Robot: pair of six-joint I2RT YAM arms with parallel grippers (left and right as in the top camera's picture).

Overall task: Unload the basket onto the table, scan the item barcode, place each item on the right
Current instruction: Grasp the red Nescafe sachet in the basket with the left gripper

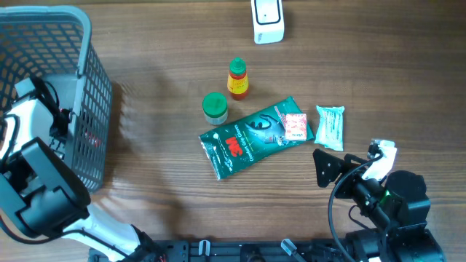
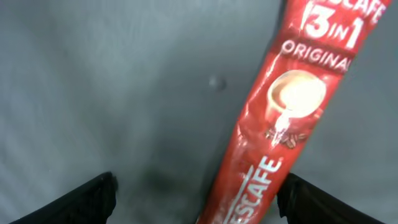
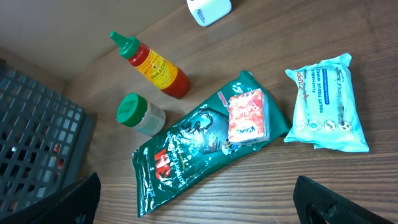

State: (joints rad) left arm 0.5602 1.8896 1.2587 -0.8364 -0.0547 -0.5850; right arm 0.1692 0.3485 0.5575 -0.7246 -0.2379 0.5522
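Left gripper [image 2: 198, 186] hangs jaws apart over the Nescafe sachet [image 2: 283, 118] in the basket [image 1: 98, 109] at nine o'clock, nothing gripped. Right gripper [image 3: 198, 183] sits spread and empty at five o'clock. By my read, the pickup and the pass at the scanner [image 1: 267, 18] at twelve o'clock are both left to do.

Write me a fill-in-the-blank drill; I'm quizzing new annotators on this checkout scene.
The small ____ packet lies on the green pouch.
The left gripper, open, hangs over a red ____ sachet.
The jar beside the sauce bottle has a ____ lid.
Missing words: red, Nescafe, green.
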